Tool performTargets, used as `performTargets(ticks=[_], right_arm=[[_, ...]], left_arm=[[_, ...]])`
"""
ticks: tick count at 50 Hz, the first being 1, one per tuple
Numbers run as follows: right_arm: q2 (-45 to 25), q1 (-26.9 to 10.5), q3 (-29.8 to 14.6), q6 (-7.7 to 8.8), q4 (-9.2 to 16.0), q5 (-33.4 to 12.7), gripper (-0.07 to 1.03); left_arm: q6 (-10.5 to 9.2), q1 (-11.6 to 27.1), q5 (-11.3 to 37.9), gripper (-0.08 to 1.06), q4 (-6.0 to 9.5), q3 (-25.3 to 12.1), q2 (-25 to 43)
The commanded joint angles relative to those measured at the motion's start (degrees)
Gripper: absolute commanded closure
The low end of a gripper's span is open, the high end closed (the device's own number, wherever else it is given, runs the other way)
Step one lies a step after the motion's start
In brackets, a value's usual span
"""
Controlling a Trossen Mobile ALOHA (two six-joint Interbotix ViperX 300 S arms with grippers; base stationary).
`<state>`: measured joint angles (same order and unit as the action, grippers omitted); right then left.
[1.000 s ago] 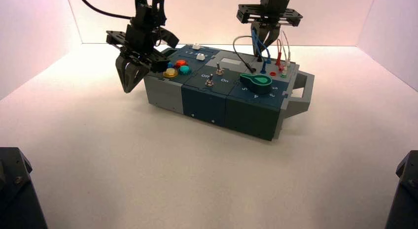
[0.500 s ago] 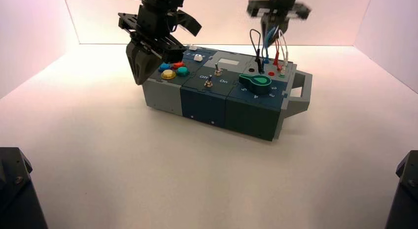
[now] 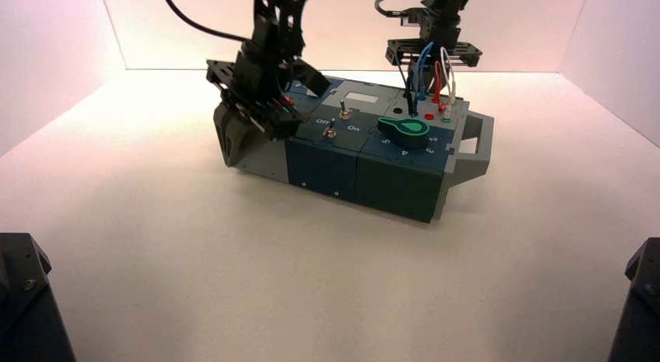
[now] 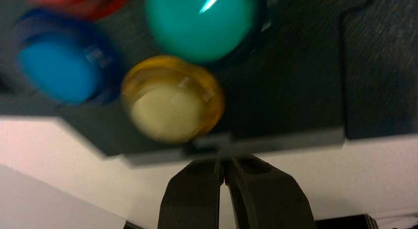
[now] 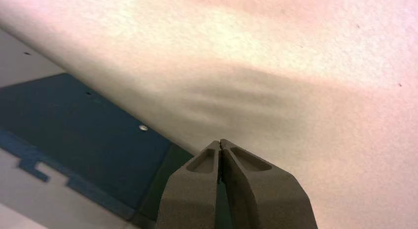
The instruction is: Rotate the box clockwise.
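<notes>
The box [image 3: 366, 167] lies slanted mid-table, dark blue and grey, with its grey handle [image 3: 481, 148] at the right end. My left gripper [image 3: 230, 148] is shut and sits low against the box's left end, hiding the round buttons in the high view. In the left wrist view the shut tips [image 4: 224, 162] meet at the box's grey edge, just past the yellow button [image 4: 172, 103], with the teal button [image 4: 202, 22] and blue button [image 4: 64, 66] beyond it. My right gripper [image 3: 426, 66] hangs behind the box's far right, by the wires [image 3: 424, 74]. It is shut [image 5: 220, 145] over the table beside the box's blue side [image 5: 88, 135].
On top of the box are two toggle switches [image 3: 336, 119] and a green knob [image 3: 405, 128]. White walls close in the table at the back and sides. Dark arm bases [image 3: 23, 300] stand at both front corners.
My left gripper moved right and down onto the box's left end, covering the buttons. My right gripper came down behind the wires. The box has not visibly turned.
</notes>
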<state>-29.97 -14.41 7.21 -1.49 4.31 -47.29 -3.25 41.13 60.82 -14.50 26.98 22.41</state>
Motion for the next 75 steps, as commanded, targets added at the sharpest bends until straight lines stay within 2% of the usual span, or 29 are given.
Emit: performTargets(ticks=[1, 8, 10, 34, 39, 43, 48, 54, 65, 67, 75], right_arm=[[3.0, -0.3, 1.6, -0.18, 0.2, -0.6, 0.99], [4.0, -0.3, 3.7, -0.18, 0.2, -0.7, 0.99], [5.1, -0.4, 5.3, -0.26, 0.3, -0.7, 0.99], [11.5, -1.1, 14.8, -0.09, 0.8, -0.6, 0.99], [13.3, -1.8, 16.3, -0.09, 1.8, -0.6, 0.99], [14.1, -2.5, 17.3, -0.18, 2.0, -0.6, 0.99], [14.2, -2.7, 18.5, -0.18, 2.1, -0.5, 0.99], [13.7, -2.1, 20.8, 0.09, 0.3, 1.2, 0.99], [17.0, -1.7, 19.8, 0.18, -1.5, 1.7, 0.99], [18.1, -1.7, 19.3, 0.18, -1.8, 1.2, 0.99], [22.6, -1.8, 16.6, 0.44, -4.3, -2.4, 0.99]], left_arm=[[0.18, -0.2, -1.4, 1.01, -0.62, -1.8, 0.5], [0.18, -0.6, -1.8, 1.01, -1.85, -3.7, 2.6], [0.26, -1.3, -1.8, 1.01, -2.64, -5.3, 3.7], [0.35, -5.8, -1.8, 1.01, -5.45, -13.4, 9.3], [0.53, -6.2, -1.6, 1.01, -7.21, -16.1, 10.7], [0.70, -6.5, -1.5, 1.01, -8.00, -17.7, 11.4], [0.70, -6.9, -1.4, 1.01, -8.26, -18.8, 12.0], [0.70, -7.1, 1.3, 1.01, -8.26, -18.8, 12.0], [0.44, -7.0, 4.0, 1.01, -8.26, -14.2, 2.4], [0.35, -7.0, 4.7, 1.01, -8.26, -13.4, -1.4], [0.09, -7.0, 7.7, 1.01, -8.26, -13.4, -10.1]])
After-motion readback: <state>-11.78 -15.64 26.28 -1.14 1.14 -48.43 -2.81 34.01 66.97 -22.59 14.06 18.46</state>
